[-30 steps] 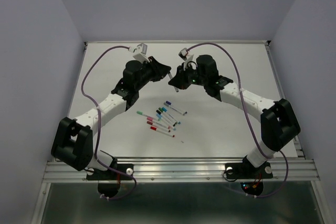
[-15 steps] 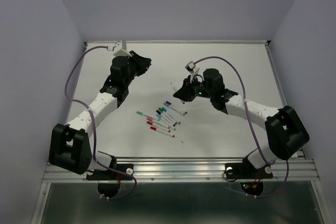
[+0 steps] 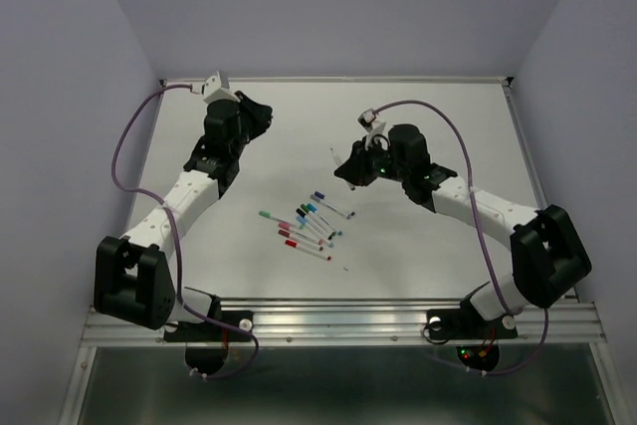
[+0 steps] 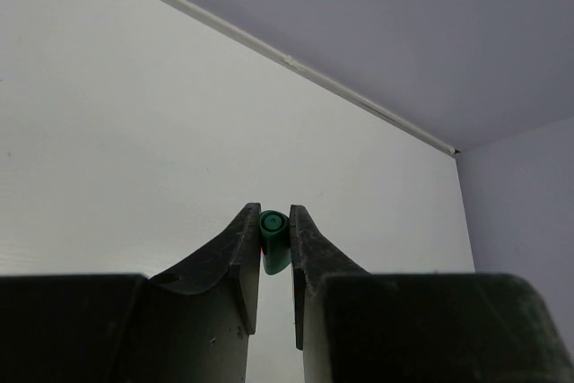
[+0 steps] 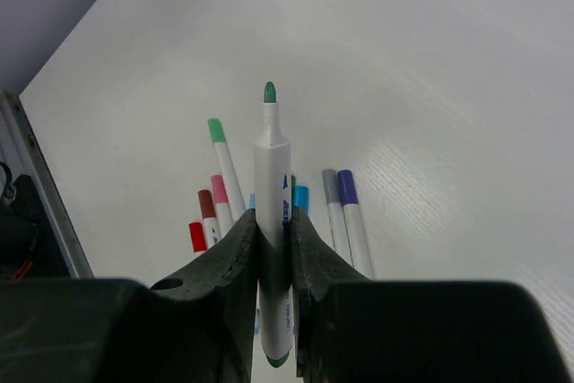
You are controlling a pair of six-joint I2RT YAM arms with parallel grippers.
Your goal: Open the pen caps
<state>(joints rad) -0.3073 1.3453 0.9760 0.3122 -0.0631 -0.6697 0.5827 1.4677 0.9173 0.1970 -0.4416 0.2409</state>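
My left gripper is shut on a small green pen cap, held above the table; in the top view it is at the far left of the table. My right gripper is shut on a white pen whose bare green tip points away from the wrist; in the top view it holds the pen right of centre. Several capped pens lie in a loose group on the table in front of both grippers, and show below the held pen in the right wrist view.
The white table has a raised rail along its back and side edges, with pale walls beyond. A metal rail runs along the near edge by the arm bases. A tiny speck lies near the pens.
The two grippers, close together a second ago, have drawn apart. My left gripper swung left and back with the green cap. My right gripper shifted right with the uncapped pen.
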